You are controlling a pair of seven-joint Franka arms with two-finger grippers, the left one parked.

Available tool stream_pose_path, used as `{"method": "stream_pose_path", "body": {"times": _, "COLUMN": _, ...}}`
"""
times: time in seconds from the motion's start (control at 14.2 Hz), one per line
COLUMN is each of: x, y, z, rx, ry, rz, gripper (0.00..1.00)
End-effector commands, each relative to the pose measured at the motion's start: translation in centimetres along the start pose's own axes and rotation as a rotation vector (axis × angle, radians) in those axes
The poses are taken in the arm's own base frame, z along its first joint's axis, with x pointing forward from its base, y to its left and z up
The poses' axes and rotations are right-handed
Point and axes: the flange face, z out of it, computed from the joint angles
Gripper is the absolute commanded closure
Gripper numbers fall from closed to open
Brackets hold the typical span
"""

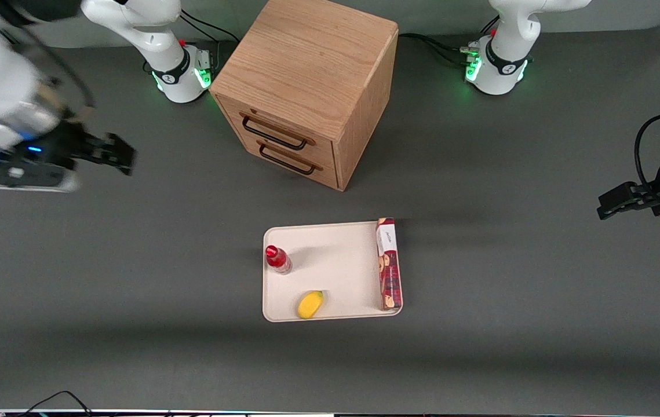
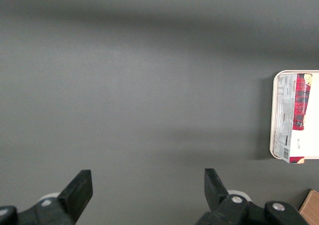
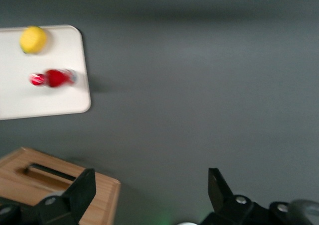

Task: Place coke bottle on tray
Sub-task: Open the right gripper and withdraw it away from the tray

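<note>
I see a dark grey table (image 1: 132, 289) under soft, even light; on it stands a wooden cabinet (image 1: 306, 87) with two drawers.

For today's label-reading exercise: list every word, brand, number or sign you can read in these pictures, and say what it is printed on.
Nothing can be read as words.
Biscuit box on the tray: print and a barcode, too small.
Coke bottle on the tray: red label, too blurred.
Gripper, open, toward the working arm's end of the table: no markings.

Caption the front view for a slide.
Coke bottle stands on the tray beside yellow fruit and biscuit box; open gripper empty.
</note>
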Motion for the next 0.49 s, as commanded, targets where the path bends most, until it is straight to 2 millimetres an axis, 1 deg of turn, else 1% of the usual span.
{"method": "stream_pose_path", "body": {"times": 0.0, "x": -3.7, "y": 6.6, "z": 3.6, "rx": 0.041, "ry": 0.004, "rz": -0.040, "gripper": 0.00}}
{"method": "stream_pose_path", "body": {"times": 0.07, "x": -4.8, "y": 8.2, "z": 5.2, "rx": 0.052, "ry": 0.028, "rz": -0.042, "gripper": 0.00}}
{"method": "stream_pose_path", "body": {"times": 0.14, "x": -5.7, "y": 8.8, "z": 6.5, "rx": 0.059, "ry": 0.052, "rz": -0.031, "gripper": 0.00}}
{"method": "stream_pose_path", "body": {"times": 0.21, "x": -6.1, "y": 8.9, "z": 6.9, "rx": 0.057, "ry": 0.055, "rz": -0.034, "gripper": 0.00}}
{"method": "stream_pose_path", "body": {"times": 0.28, "x": -5.9, "y": 8.9, "z": 6.5, "rx": 0.058, "ry": 0.062, "rz": -0.049, "gripper": 0.00}}
{"method": "stream_pose_path", "body": {"times": 0.42, "x": -5.7, "y": 8.9, "z": 4.8, "rx": 0.060, "ry": 0.090, "rz": -0.014, "gripper": 0.00}}
